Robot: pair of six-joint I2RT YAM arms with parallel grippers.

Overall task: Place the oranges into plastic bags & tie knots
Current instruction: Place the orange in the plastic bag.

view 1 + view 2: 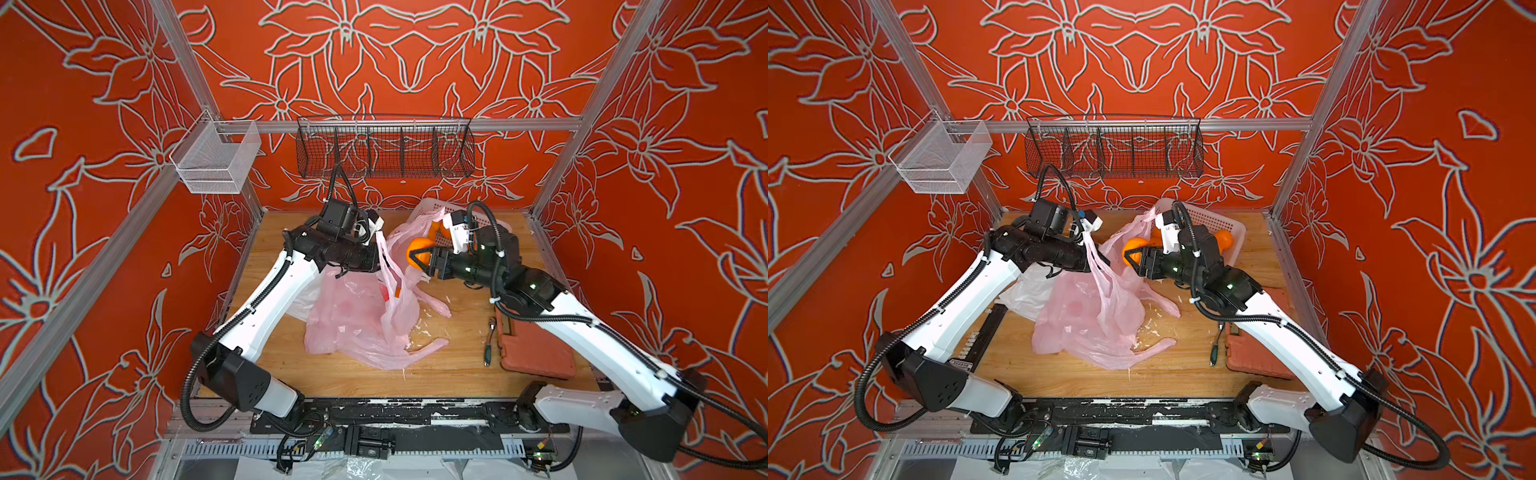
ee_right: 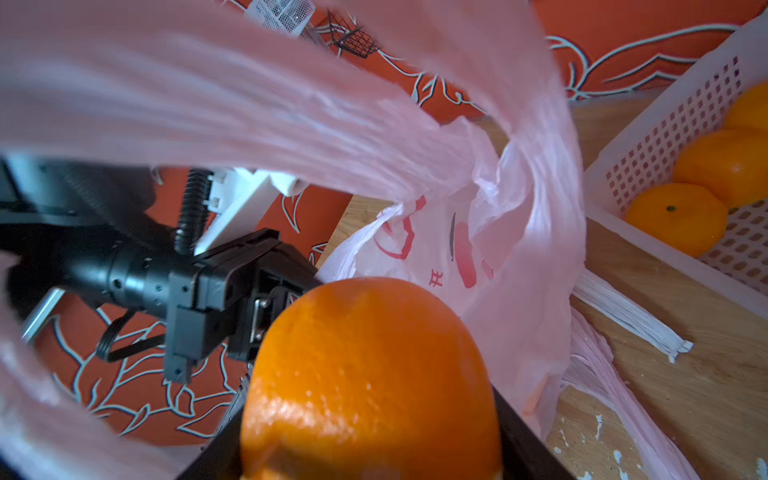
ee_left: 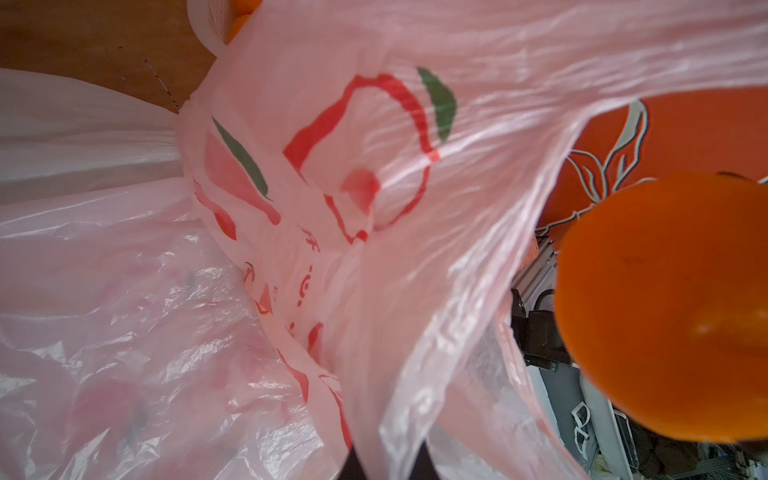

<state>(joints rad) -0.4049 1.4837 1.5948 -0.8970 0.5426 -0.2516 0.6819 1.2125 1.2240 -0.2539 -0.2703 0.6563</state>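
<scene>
While left gripper pinched the bag handle high, right gripper gripped an orange at the bag's 1 o'clock; best move looked like clearing the rim, going low, then releasing.

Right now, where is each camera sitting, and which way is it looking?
Both top views: high over the front edge, looking down at the wooden table; the whole left arm and right arm show.
Left wrist: behind the left pincer, looking along it at the printed pink bag it is shut on; only its dark fingertips show.
Right wrist: behind the right pincer, looking past its held orange toward the pink bag; the left pincer shows too.
Shared: both wrist views see that orange and bag.
</scene>
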